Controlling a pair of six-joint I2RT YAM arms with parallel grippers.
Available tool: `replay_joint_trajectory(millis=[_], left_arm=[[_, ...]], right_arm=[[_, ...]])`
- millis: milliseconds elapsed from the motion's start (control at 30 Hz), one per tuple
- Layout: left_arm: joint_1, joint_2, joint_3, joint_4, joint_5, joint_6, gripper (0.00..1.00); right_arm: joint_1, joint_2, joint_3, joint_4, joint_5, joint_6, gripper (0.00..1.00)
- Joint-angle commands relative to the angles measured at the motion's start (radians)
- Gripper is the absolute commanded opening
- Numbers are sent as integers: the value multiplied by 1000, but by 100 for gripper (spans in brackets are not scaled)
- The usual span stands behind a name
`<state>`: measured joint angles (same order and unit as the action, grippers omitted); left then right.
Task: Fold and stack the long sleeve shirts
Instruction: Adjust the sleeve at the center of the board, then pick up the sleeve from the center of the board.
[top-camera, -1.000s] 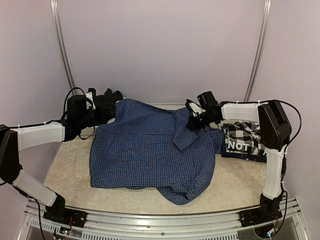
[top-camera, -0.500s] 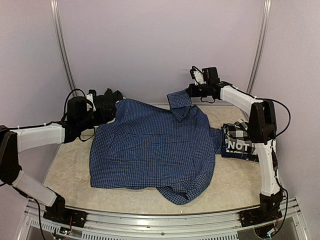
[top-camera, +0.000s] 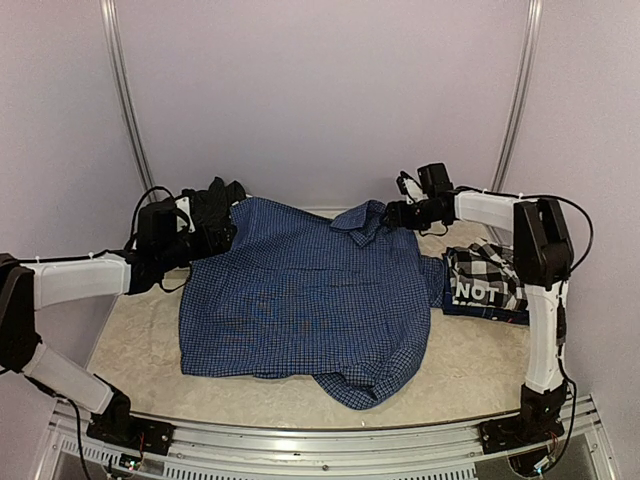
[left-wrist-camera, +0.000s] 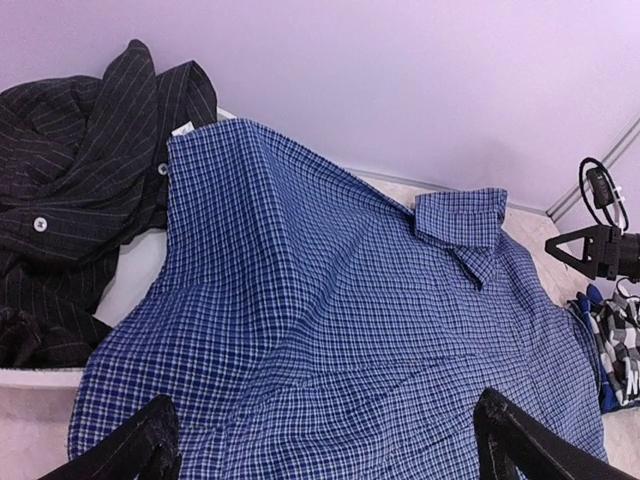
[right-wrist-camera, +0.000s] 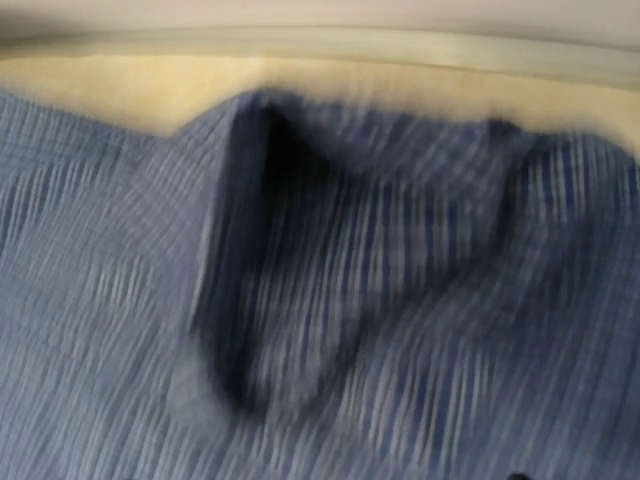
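Step in hand, by the look of it: laying the blue shirt (top-camera: 305, 300) out flat before any fold. It lies spread across the middle of the table (top-camera: 480, 365), collar at the far edge and partly stood up, near hem bunched in a lump toward the arm bases. No fold made in it yet, and no stack.

The black-and-white check shirt (top-camera: 487, 278) sits folded at the right, touching the blue one's edge. The black shirt (left-wrist-camera: 80, 150) is heaped at the far left, and the blue shirt's corner overlaps it.

The left gripper (left-wrist-camera: 330, 455) hovers over the blue shirt's left part, jaws spread wide, holding nothing. The right gripper (top-camera: 392, 213) is just beside the collar. No cloth shows in it, but its wrist view is blurred and the jaw gap cannot be told.

The next move probably calls for smoothing the collar and pulling out the bunched hem, then taking a sleeve or side edge to fold inward.

Surface: beige mottled tabletop. Room: plain pale lilac walls, two thin metal uprights (top-camera: 122, 90) at the back, a metal rail along the near edge.
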<state>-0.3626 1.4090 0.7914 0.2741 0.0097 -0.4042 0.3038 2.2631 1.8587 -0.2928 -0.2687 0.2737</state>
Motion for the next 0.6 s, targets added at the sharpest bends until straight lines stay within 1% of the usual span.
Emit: replay_joint_trajectory(millis=[0, 100, 167, 267, 300, 333, 400, 467, 567], left_arm=[[-33, -82, -76, -24, 36, -52, 97], [-72, -155, -159, -60, 73, -81, 97], [-119, -222, -209, -102, 49, -90, 97], [-189, -308, -264, -194, 6, -119, 97], [-205, -347, -280, -216, -1, -135, 97], [-218, -375, -293, -232, -5, -153, 97], [-237, -416, -315, -251, -6, -183, 97], [-250, -438, -324, -267, -8, -199, 97], [-266, -444, -322, -267, -45, -201, 96]], right_arm=[[78, -312, -327, 81, 23, -71, 76], [182, -491, -555, 84, 74, -98, 76], [270, -607, -693, 70, 110, -97, 76], [427, -762, -836, 12, 175, -64, 77], [461, -788, -873, -12, 196, -50, 77], [529, -830, -901, -36, 223, -32, 77], [630, -875, -947, -67, 259, 7, 77], [729, -893, -982, -68, 284, 38, 74], [855, -856, -995, -67, 310, 71, 69]])
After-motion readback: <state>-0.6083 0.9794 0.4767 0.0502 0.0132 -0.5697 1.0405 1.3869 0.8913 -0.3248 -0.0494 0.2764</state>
